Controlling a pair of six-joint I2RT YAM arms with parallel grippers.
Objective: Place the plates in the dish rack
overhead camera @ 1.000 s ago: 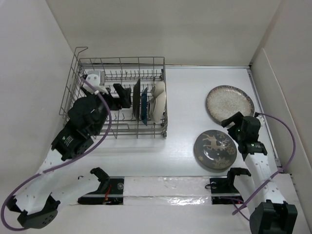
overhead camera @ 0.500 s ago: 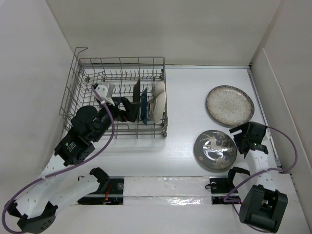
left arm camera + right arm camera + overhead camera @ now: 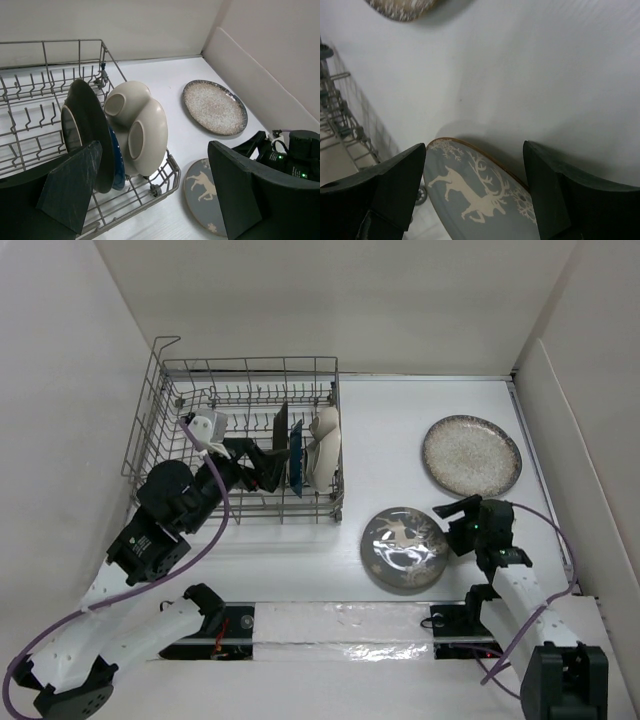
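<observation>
The grey wire dish rack stands at the left. It holds three upright dishes: a dark brown-rimmed plate, a blue dish and a cream three-section plate. My left gripper hangs open and empty over the rack, just left of those plates. The grey reindeer plate lies right of the rack. My right gripper is open at its right rim. In the right wrist view the plate runs between the gripper's spread fingers. The speckled cream plate lies flat at the far right.
White walls close in the table at the left, back and right. The rack's raised handle stands at its far left corner. The rack's near right corner lies close to the reindeer plate.
My right gripper has moved left and nearer, and the reindeer plate has shifted left toward the rack. My left gripper has swung down closer to the racked plates.
</observation>
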